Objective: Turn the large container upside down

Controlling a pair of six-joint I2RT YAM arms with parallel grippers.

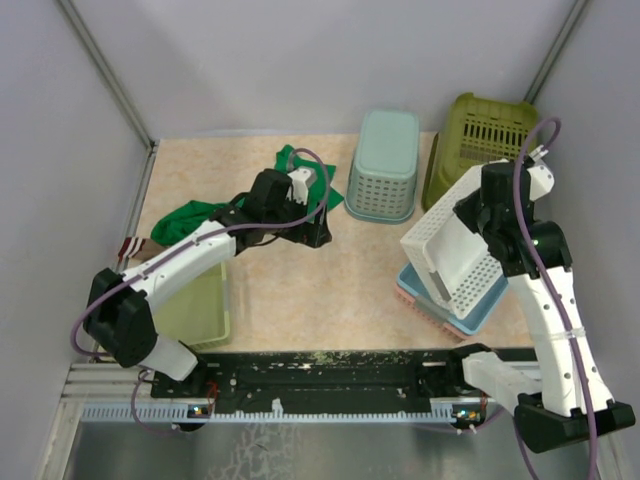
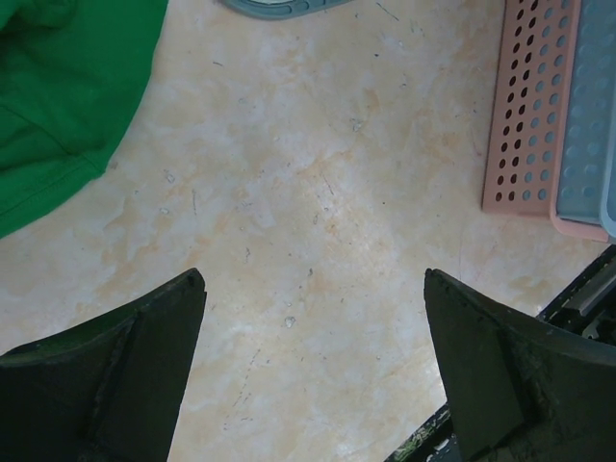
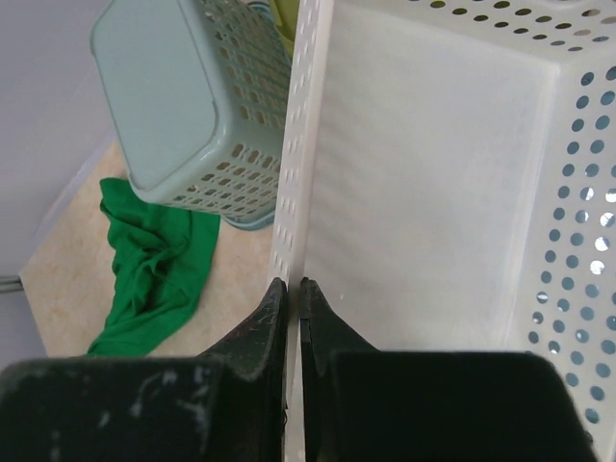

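The large olive-green tub point(image 1: 487, 125) stands tilted in the back right corner with a slotted face showing; a sliver of it shows in the right wrist view point(image 3: 282, 19). My right gripper point(image 1: 464, 207) point(image 3: 294, 284) is in front of the tub, not on it. It is shut on the wall of a white perforated basket point(image 1: 450, 250) point(image 3: 433, 192) and holds it tilted above a stack of trays. My left gripper point(image 1: 318, 235) point(image 2: 313, 279) is open and empty over bare table, far left of the tub.
An upside-down pale teal mesh basket point(image 1: 383, 165) point(image 3: 183, 106) stands left of the tub. Green cloth point(image 1: 300, 165) point(image 2: 58, 96) point(image 3: 154, 260) lies behind the left arm. Pink and blue trays point(image 1: 470, 315) point(image 2: 529, 106) are stacked under the white basket. A light-green tray point(image 1: 195, 305) sits front left.
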